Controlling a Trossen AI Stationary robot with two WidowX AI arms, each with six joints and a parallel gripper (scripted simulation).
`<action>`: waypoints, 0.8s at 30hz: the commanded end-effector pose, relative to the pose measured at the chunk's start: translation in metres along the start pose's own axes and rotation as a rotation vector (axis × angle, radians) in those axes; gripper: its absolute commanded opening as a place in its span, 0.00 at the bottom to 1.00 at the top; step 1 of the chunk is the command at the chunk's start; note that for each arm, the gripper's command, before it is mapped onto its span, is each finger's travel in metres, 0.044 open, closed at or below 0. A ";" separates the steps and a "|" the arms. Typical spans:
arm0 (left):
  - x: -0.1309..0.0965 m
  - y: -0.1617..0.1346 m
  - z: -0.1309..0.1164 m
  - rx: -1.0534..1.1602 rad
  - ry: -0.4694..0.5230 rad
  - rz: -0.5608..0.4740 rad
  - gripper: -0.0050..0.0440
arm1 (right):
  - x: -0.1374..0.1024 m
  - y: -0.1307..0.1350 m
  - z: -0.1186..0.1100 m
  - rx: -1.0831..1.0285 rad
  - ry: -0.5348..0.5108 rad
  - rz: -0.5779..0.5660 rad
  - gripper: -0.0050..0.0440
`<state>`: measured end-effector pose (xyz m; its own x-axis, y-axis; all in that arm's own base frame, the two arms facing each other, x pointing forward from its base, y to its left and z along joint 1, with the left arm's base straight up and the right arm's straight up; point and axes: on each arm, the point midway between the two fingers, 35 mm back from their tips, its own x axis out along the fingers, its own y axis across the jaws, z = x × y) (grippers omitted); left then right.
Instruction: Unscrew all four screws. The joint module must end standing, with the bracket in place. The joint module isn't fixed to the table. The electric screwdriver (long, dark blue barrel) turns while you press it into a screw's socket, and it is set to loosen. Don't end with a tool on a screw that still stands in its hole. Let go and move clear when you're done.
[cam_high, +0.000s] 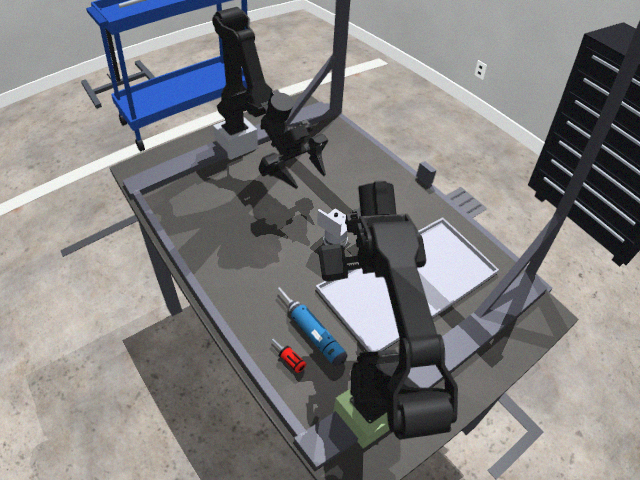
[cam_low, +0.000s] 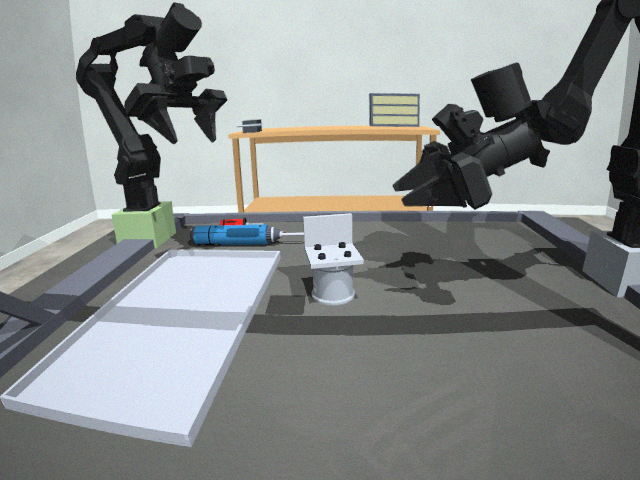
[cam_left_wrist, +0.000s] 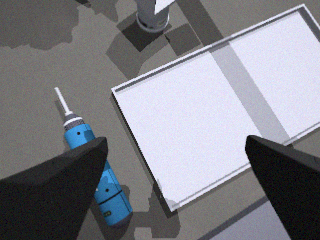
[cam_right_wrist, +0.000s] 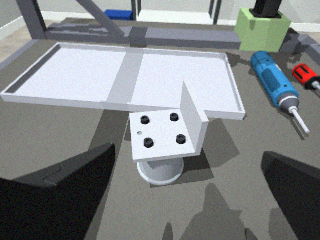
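The left tool (cam_high: 356, 263) (cam_low: 193, 140) (cam_left_wrist: 176, 143), wide open, is nearer the electric screwdriver (cam_high: 315, 330) (cam_low: 232, 235) (cam_left_wrist: 115, 200) (cam_right_wrist: 275, 80), whose bit (cam_high: 283, 294) (cam_low: 292, 234) (cam_left_wrist: 62, 101) (cam_right_wrist: 300, 121) points past, not at, the joint module (cam_high: 334, 239) (cam_low: 333, 284) (cam_left_wrist: 154, 19) (cam_right_wrist: 160, 170).

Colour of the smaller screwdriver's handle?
Red handle with black markings; best in the top view.

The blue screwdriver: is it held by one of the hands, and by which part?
No, neither hand holds anything; the blue screwdriver lies on the table.
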<state>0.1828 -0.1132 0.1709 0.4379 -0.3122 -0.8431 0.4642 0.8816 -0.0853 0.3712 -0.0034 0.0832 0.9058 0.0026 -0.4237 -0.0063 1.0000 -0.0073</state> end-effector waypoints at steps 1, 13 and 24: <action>-0.007 0.029 0.006 -0.090 0.035 0.076 0.92 | 0.006 0.005 0.012 -0.009 -0.022 0.028 0.92; -0.003 0.086 -0.003 -0.290 0.168 0.240 0.92 | 0.006 0.005 0.007 -0.004 -0.015 0.027 0.89; -0.003 0.088 -0.003 -0.298 0.168 0.244 0.92 | 0.014 0.008 -0.022 0.000 -0.039 0.022 0.89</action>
<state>0.2148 -0.0330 0.1528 0.3299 -0.0373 -0.9433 0.1055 0.9944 -0.0024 0.3742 0.0003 0.0651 0.9122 0.0195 -0.4093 -0.0217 0.9998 -0.0007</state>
